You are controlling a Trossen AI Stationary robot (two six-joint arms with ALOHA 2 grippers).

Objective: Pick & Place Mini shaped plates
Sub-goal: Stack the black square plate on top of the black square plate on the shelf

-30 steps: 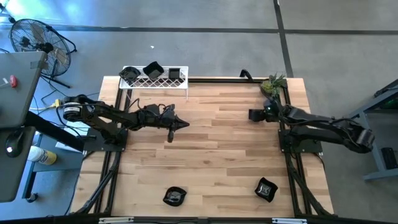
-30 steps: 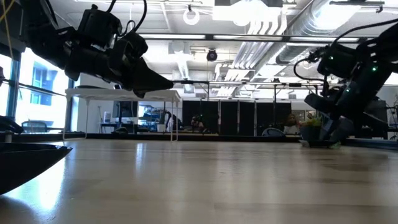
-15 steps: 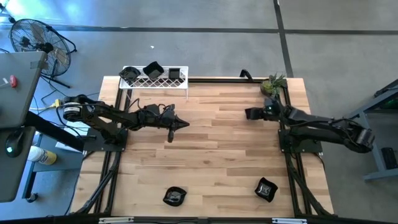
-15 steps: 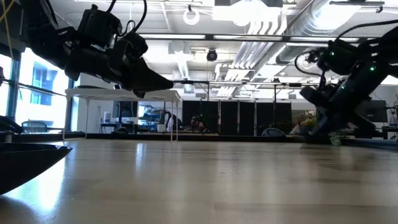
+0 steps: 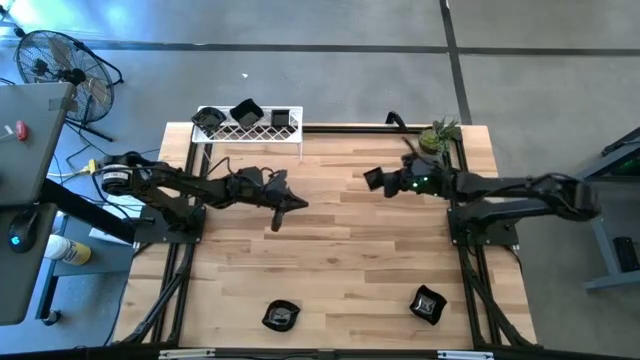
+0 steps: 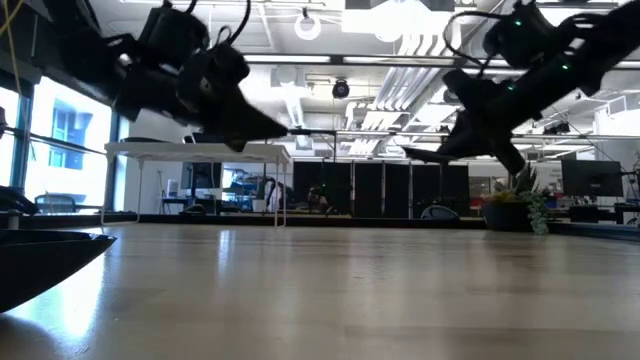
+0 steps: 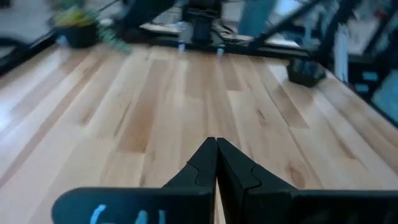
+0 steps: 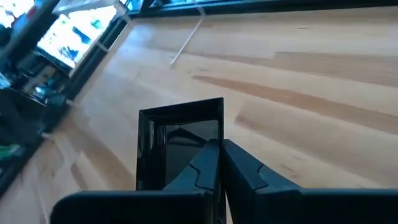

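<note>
Black square plate [image 8: 180, 143] flat in right gripper [image 8: 219, 155] fingers.

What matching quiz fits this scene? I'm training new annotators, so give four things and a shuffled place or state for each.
1 left hand
2 right hand
3 white rack
4 potted plant

A grips a square black plate
B at a corner of the table, on the robot's right
C shut, empty, above the table
D carries three black plates

Pairs: 1-C, 2-A, 3-D, 4-B
</note>
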